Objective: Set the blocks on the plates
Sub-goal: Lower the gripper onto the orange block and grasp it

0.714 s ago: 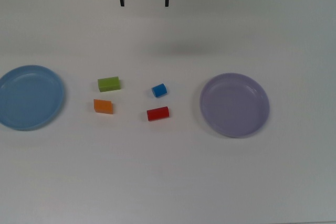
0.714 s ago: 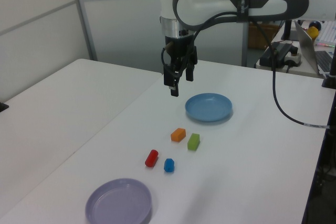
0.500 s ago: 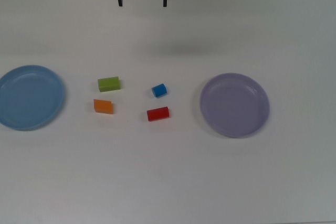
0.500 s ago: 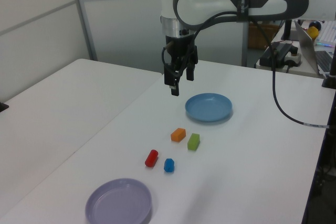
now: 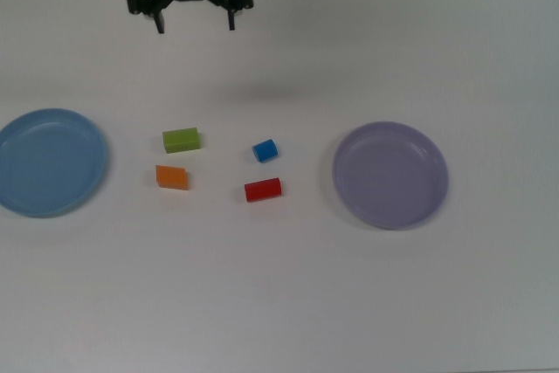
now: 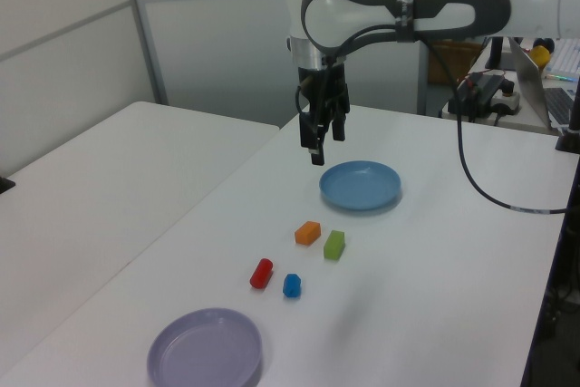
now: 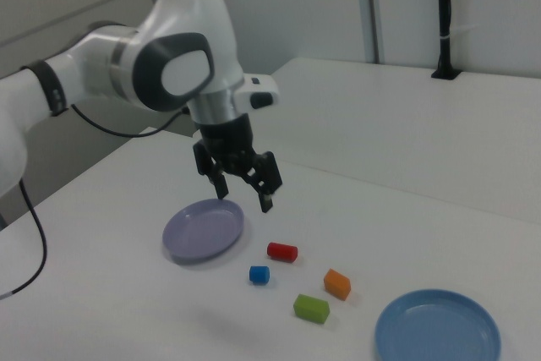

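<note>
- Hanging above the white table point(image 5: 349, 303), the gripper point(image 5: 195, 25) has its fingers spread, grasping nothing.
- Light blue plate point(image 5: 48, 162) and lavender plate point(image 5: 389, 175) sit well apart, bare.
- Between them lie the green block point(image 5: 181, 140), orange block point(image 5: 171, 177), red block point(image 5: 262, 189) and blue block point(image 5: 265, 150).

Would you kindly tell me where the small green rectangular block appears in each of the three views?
Top view: small green rectangular block, left of centre, directly above the orange rectangular block.
Left view: centre, right of the orange block.
Right view: bottom centre, lower left of the orange block.
Shared landmark: the orange block.
</note>
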